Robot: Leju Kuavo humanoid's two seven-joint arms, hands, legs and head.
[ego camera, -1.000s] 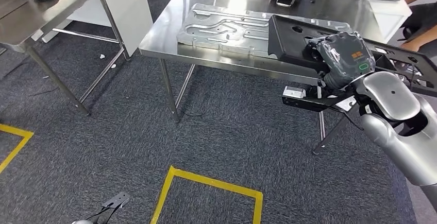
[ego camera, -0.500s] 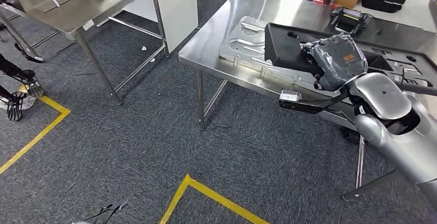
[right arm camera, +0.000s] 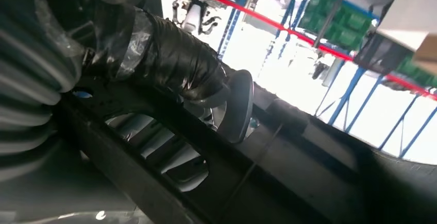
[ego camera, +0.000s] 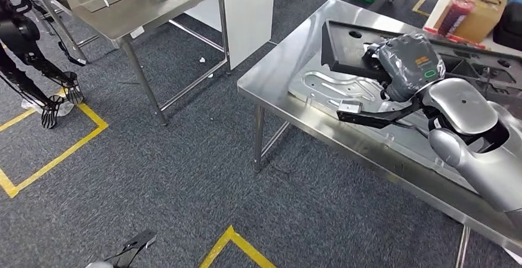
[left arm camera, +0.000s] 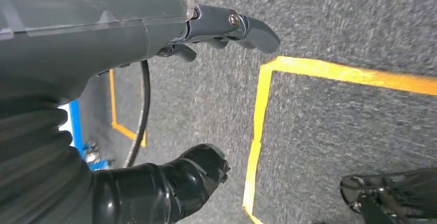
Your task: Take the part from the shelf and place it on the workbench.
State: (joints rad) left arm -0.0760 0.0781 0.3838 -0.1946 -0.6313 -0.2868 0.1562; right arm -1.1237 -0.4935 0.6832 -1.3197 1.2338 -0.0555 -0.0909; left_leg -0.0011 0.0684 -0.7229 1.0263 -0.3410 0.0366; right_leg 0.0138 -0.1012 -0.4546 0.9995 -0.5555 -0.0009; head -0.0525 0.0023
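A large flat black part with cut-outs hangs over the steel workbench, and my right hand grips its near edge. In the right wrist view the black-wrapped thumb presses on the part. Under the part a silver stamped plate lies on the bench top. My left hand hangs low over the carpet, fingers and thumb apart, holding nothing.
A second steel table stands at the back left beside a white cabinet. Yellow tape lines mark the grey carpet. Another robot's legs stand at the far left. A brown box sits at the bench's far end.
The whole view has shifted as the camera turned and came nearer. The workbench now lies to the right and closer, with the held black part above its top.
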